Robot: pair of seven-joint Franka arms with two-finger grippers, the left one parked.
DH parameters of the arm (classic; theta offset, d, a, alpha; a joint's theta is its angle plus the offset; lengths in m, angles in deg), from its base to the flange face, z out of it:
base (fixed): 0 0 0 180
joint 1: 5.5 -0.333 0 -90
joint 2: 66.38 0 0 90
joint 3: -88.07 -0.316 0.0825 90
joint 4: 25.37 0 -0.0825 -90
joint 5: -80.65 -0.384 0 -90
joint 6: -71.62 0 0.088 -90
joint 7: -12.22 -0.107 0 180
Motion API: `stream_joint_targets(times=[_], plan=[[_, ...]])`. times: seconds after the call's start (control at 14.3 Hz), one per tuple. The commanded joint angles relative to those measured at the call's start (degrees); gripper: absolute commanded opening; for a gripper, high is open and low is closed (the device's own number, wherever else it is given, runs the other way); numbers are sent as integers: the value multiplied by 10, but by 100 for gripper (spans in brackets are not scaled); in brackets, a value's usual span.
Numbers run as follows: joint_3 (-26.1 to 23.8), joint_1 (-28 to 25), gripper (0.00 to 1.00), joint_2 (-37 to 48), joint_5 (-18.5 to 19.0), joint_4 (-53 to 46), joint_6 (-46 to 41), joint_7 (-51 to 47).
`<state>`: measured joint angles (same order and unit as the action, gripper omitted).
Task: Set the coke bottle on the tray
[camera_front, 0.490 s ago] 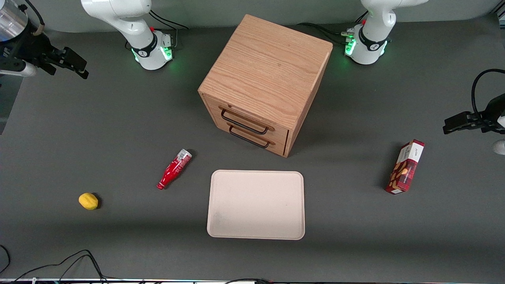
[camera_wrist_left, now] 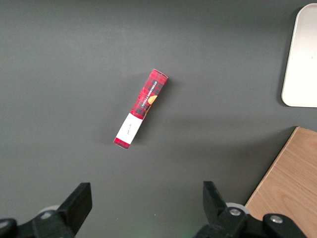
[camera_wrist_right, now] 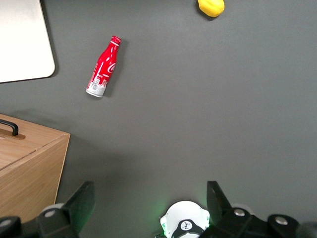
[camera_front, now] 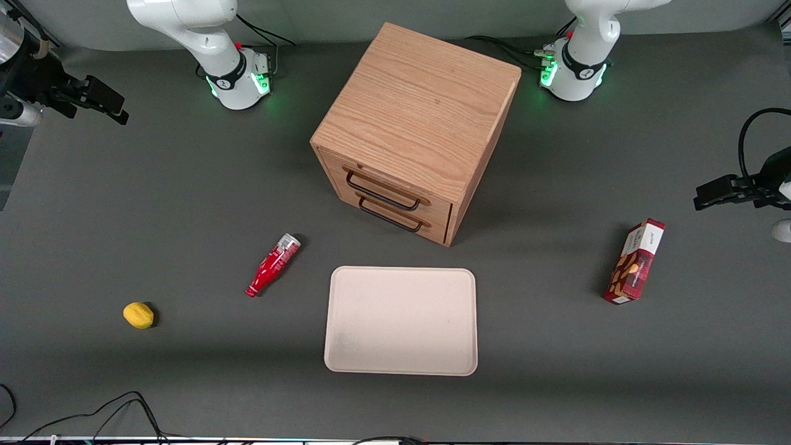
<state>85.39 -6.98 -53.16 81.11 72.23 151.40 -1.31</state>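
The coke bottle (camera_front: 272, 265) lies on its side on the dark table, its capped neck pointing toward the front camera, a short way from the tray's edge. It also shows in the right wrist view (camera_wrist_right: 103, 73). The pale beige tray (camera_front: 401, 320) lies flat in front of the wooden drawer cabinet (camera_front: 415, 127), nearer the camera. My right gripper (camera_front: 96, 101) hangs high at the working arm's end of the table, well away from the bottle. In the right wrist view the gripper (camera_wrist_right: 148, 206) is open and holds nothing.
A yellow lemon (camera_front: 138, 315) lies nearer the camera than the bottle, toward the working arm's end. A red snack box (camera_front: 634, 261) lies toward the parked arm's end. Cables (camera_front: 105, 415) run along the table's front edge.
My right gripper has moved a little outward. The bottle and tray have not moved.
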Motion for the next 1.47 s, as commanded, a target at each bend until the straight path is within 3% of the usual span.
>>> stream_joint_targets(times=[0.0,0.14,0.35,0.49,0.63,0.84,1.05,1.19,1.4], plan=[[7,-6,100,-7,-15,-17,-13,11],[1,-7,100,-27,-16,-45,-12,7],[-16,-9,100,-121,-50,-150,-13,-29],[-46,-8,100,-185,-50,-199,-12,-90],[-69,-8,100,-242,-68,-207,5,-210],[-75,-10,100,-293,-74,-154,85,-316],[-81,-12,100,-330,-64,-34,224,-378],[-81,-14,100,-362,-40,27,333,-394],[-82,-22,100,-415,4,51,414,-436]])
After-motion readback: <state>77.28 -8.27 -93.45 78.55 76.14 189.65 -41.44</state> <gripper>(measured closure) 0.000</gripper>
